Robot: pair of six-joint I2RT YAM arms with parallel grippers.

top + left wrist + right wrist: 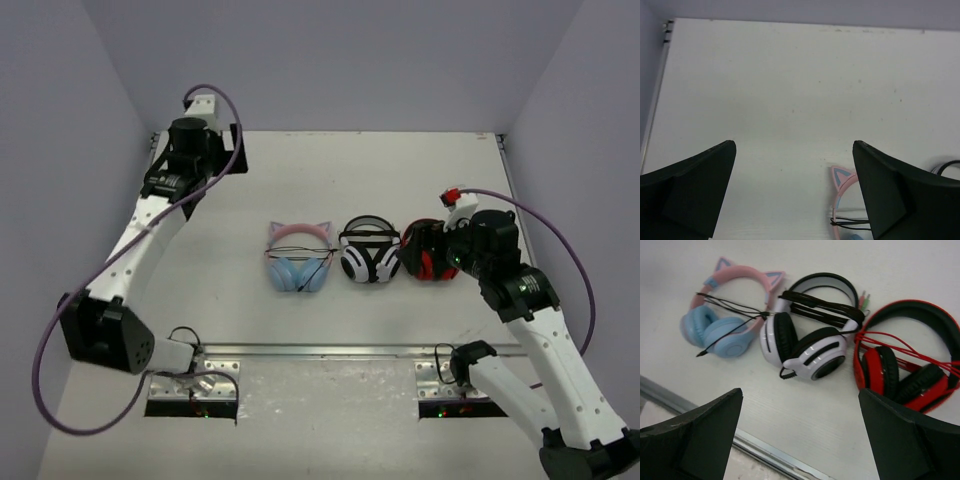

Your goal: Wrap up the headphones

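Both sets of jaws are spread wide and holding nothing, left jaws and right jaws alike. The headphones point(299, 262) sit mid-desk, leftmost in a row of three, pink band toward the far wall, blue cups toward my bases, so the pair lies roughly front to back. My left wrist is up near the far-left corner of the desk point(400, 180), and the target lies to my right and back toward me. In the left wrist view a pink cat ear, part of the pink band, black cable and a bit of blue cup peek in at the bottom edge, beside my right-hand finger. My right jaws hover on the other side of the row, over the red-and-black pair, with the white-and-black pair point(369, 255) between them and the target. I reckon the left arm has the open lane. The right wrist view gives what the left cannot: the whole cat-ear pair, cable strung across the band, plug end trailing loose on the desk.
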